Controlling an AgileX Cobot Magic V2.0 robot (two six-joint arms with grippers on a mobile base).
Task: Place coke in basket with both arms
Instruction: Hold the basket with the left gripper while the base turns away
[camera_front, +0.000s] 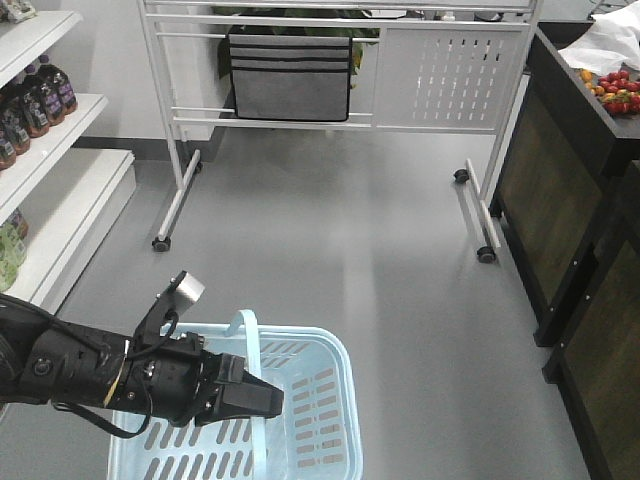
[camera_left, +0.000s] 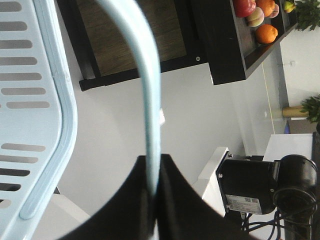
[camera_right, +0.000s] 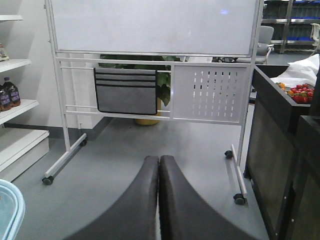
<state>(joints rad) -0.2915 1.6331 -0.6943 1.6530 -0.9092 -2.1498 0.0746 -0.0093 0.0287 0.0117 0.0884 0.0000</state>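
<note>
Grey floor (camera_front: 380, 300), shelves (camera_front: 55, 135) left; left hand (camera_front: 270, 402) grips basket handle (camera_left: 150, 100).

I can't read a single word from here. The white sticker (camera_left: 243, 202) on the black box (camera_left: 260, 172), at four o'clock in my left wrist view, is too small. The bottles (camera_front: 38, 95) at ten o'clock out front carry blurred labels.

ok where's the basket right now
Front view, bottom edge, left of centre: the basket is there, its handle pinched in the left gripper.
</note>
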